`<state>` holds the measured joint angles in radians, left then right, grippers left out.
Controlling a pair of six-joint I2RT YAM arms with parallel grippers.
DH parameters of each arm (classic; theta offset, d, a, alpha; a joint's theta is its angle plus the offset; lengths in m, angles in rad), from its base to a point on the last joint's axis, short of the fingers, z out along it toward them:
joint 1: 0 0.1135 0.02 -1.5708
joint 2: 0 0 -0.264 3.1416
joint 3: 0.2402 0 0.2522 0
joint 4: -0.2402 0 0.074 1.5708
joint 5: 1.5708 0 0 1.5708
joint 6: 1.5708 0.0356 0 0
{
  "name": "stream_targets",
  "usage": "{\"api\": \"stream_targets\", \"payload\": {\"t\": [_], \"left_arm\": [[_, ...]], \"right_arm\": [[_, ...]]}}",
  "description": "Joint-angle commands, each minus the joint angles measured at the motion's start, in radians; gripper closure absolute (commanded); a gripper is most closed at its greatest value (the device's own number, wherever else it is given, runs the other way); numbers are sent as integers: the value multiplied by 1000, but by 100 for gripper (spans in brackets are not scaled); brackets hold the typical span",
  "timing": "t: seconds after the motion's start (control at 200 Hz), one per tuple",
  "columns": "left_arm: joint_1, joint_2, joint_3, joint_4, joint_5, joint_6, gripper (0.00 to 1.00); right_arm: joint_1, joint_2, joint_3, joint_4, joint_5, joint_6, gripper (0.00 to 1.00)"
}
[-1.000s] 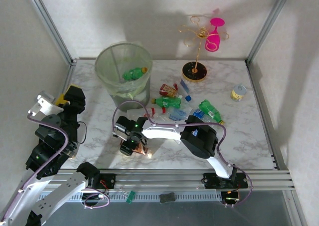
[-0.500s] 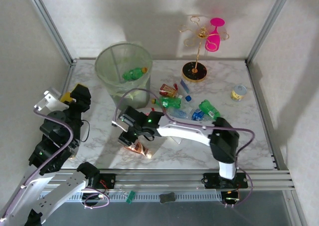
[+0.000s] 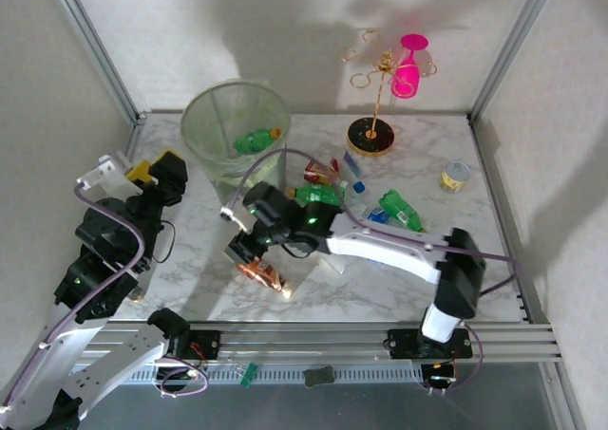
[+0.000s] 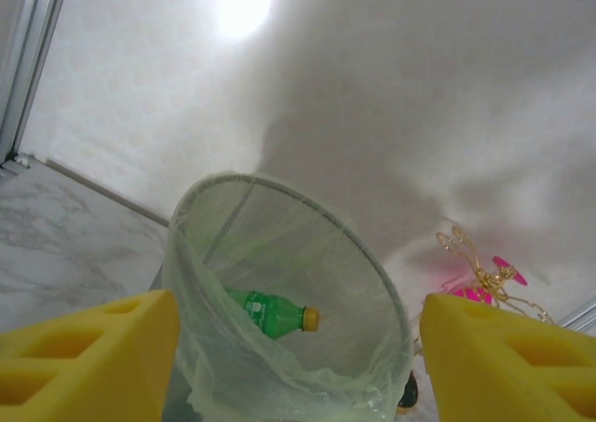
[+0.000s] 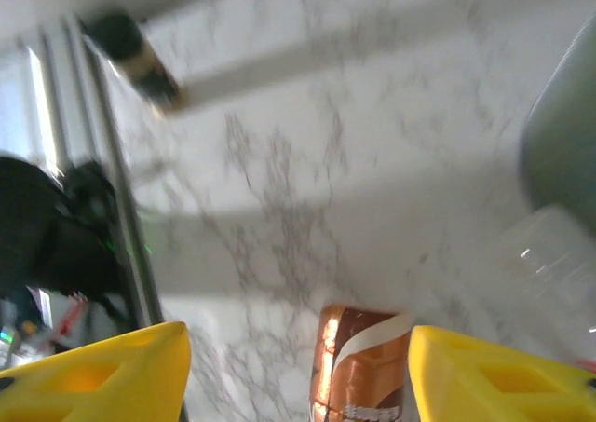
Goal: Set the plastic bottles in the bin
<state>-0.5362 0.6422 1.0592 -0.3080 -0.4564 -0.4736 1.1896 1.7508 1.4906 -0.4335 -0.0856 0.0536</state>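
Right hand (image 5: 298,347) is up above the near-left part of the table (image 3: 199,259), fingers (image 5: 93,371) spread, with the brown bottle (image 5: 358,366) below them. It's not clamped as far as I can see. There's a clear gap on one side; whether the other finger is touching the bottle or not, can't tell. Calling it released.

Geometry that matters: in the top view the brown bottle lies flat, long axis roughly 10-to-4 o'clock. In the right wrist view that axis runs along the hand's reach, so the fingers would close across the bottle's width, not its ends. Looks decently aligned for a pinch.

Bin (image 3: 201,155) stands upright at about 12 o'clock from the bottle, near but apart. One green bottle (image 4: 270,312) already lies on its side inside.

Left hand (image 4: 298,347) is released, nothing between its pads, aimed at the bin's mouth. It's at about 10 o'clock from the brown bottle, well apart. Right hand is clearly the nearer.

Loose bottles (image 3: 323,195) are clustered at 2 o'clock from the brown one, so I'd say the task is in its early part.

My read on the next move: go down, close, lift, carry toward 12 o'clock over the rim. Risks: the round body rolls out of an off-centre pinch, or the lift is too low and clips the bin wall.
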Motion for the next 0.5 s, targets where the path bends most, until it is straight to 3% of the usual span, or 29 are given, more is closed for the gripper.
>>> {"api": "stream_targets", "payload": {"t": [0.0,0.125,0.23,0.365,0.491], "left_arm": [[-8,-18,32,-10,-30,24,31],[-7,-29,24,3,-13,28,31],[-7,-20,27,-16,-1,21,31],[-7,-22,20,-22,10,11,31],[-7,-31,12,-18,6,14,31]], "right_arm": [[28,114,23,-105,92,-23,32],[30,211,63,-123,200,-15,20],[31,287,98,-140,251,-11,16],[31,355,134,-148,248,-5,17],[31,385,151,-143,224,-3,26]]}}
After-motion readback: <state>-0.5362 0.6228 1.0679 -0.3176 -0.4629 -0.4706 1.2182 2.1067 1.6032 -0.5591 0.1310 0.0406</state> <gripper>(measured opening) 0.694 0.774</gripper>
